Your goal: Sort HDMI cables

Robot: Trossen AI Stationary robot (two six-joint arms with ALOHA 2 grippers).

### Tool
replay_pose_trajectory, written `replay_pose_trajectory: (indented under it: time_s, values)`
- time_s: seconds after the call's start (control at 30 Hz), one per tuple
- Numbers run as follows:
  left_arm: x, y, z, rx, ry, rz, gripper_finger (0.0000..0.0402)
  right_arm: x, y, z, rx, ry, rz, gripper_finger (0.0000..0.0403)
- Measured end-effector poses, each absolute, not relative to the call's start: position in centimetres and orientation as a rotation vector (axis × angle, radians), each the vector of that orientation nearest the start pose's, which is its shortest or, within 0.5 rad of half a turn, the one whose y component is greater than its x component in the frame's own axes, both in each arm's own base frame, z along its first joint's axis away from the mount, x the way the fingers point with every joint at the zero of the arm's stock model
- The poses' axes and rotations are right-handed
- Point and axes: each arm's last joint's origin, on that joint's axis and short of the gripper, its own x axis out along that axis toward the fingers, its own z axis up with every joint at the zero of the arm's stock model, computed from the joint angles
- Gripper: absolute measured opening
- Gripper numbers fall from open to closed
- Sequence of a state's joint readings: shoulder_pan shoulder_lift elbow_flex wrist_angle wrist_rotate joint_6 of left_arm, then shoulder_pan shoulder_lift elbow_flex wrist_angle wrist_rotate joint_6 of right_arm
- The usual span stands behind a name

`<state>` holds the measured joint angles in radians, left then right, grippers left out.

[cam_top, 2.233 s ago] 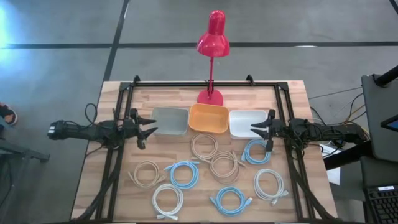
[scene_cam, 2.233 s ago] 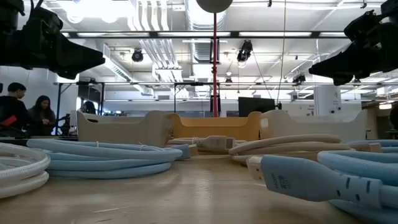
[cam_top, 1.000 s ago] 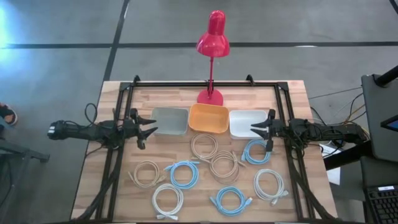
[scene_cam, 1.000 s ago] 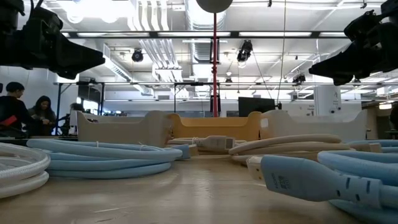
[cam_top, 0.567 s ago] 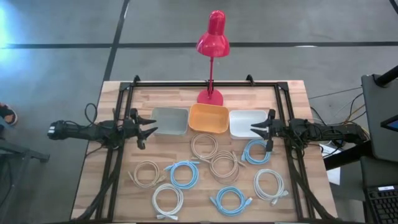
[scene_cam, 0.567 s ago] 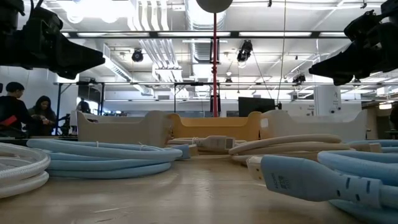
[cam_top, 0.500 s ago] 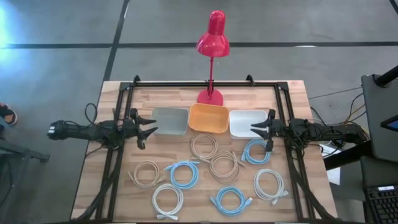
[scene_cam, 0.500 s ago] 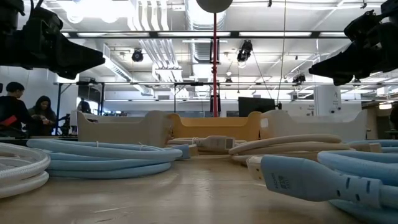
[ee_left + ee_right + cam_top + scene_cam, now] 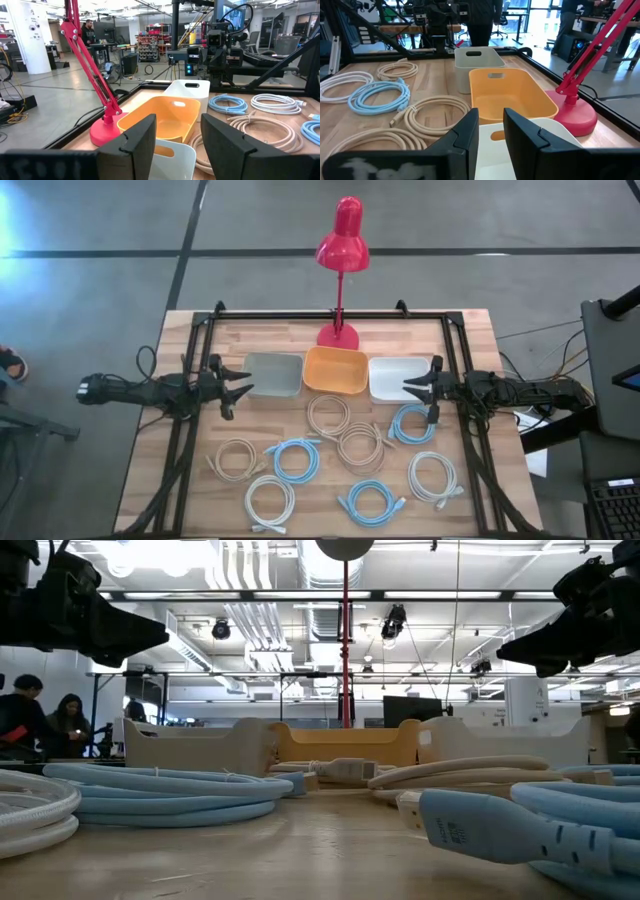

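Eight thin round coiled HDMI cables, beige-tan, light blue and white, lie across the lower middle of the wooden worktop. The left gripper at mid-left and the right gripper at mid-right both hold their fingers apart.

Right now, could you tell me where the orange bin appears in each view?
High view: orange bin mid-table, between grey and white bins.
Low view: centre background.
Left wrist view: centre.
Right wrist view: centre.
Shared landmark: red lamp behind it.

Three bins sit side by side before the lamp, cable coils spread in front.
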<state>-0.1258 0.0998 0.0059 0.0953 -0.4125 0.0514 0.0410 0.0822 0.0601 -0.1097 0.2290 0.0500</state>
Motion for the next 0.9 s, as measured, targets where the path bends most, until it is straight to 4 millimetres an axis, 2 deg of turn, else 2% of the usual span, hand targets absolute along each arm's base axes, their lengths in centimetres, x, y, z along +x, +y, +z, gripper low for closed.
replay_pose_trajectory:
  time_s: [0.57,0.8,0.9]
  values:
    - [10.18,-0.12,16.65,0.074,0.011,0.286,0.0177,9.84,-0.25,16.71,0.005,0.129,-0.189,0.0084]
    - [10.18,-0.12,16.67,0.072,0.009,0.286,0.0177,9.86,-0.25,16.80,-0.147,0.134,-0.180,0.0084]
    - [10.17,-0.09,16.76,0.077,0.001,0.295,0.0177,9.87,-0.24,16.94,-0.063,0.111,-0.183,0.0084]
